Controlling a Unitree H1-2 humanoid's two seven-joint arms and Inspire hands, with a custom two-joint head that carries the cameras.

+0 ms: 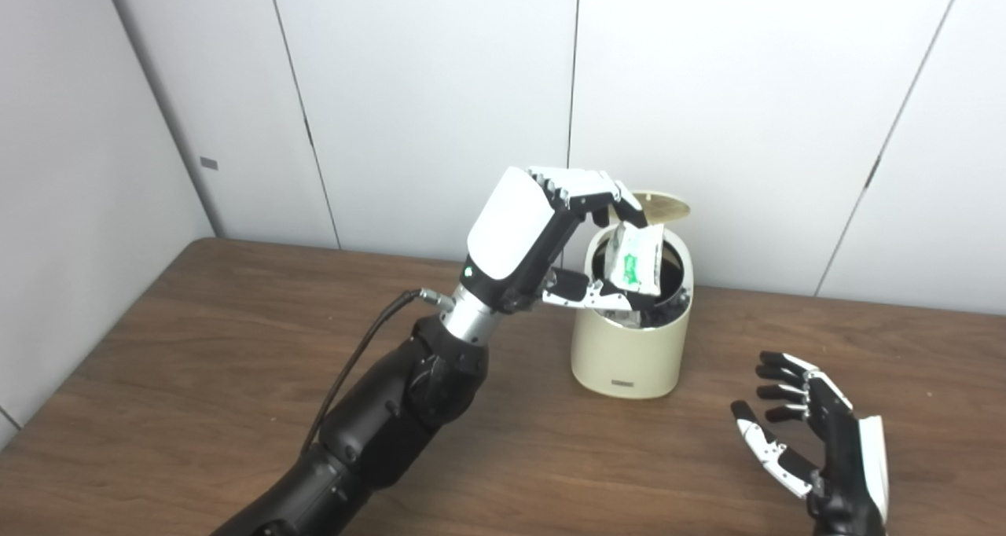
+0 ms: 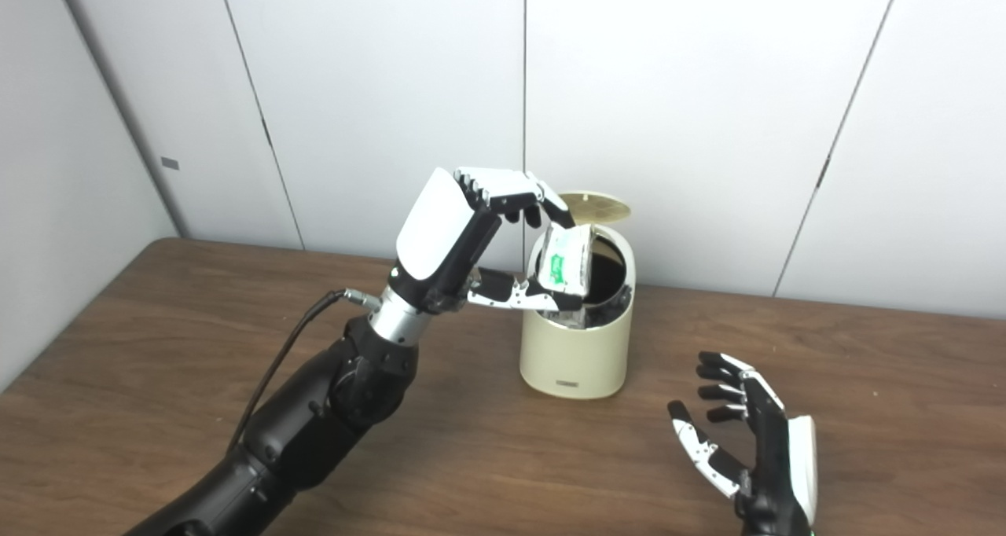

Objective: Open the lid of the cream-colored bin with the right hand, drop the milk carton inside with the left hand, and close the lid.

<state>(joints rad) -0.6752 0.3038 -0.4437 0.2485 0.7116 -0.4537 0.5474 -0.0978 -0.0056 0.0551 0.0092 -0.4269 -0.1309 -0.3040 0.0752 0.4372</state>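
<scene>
- One carton [image 1: 639, 259] in play, white and crumpled, with a splash of green print on its face — the print is too small to read.
- One bin [image 1: 631, 343], a cream cylinder with rounded shoulders and a smooth matte skin, standing upright on the table [image 1: 196, 363].
- There's a small dark label low on the bin's front; the lettering is too tiny to make out.
- The lid [image 1: 664, 206] is up, a flat round disc tipped back behind the mouth, its underside a dull tan.
- The bin's inside looks dark and glossy.
- Left hand [image 1: 550, 237] is high over the bin, white shell on the back, black and white fingers [image 1: 585, 186] curled down onto the carton's top edge, thumb pressing in from below.
- So the left hand has the carton pinched, held right in the bin's mouth, tilted, lower end dipping past the rim.
- A black cable runs along the left forearm to a silver wrist collar.
- Right hand [image 1: 809, 434] sits well apart from the bin, low over the table at the near right, palm turned inward, fingers spread and lightly bent, holding nothing.
- The table is dark brown wood grain, one broad flat top.
- Behind it, plain pale wall panels with thin dark seams between them.
</scene>
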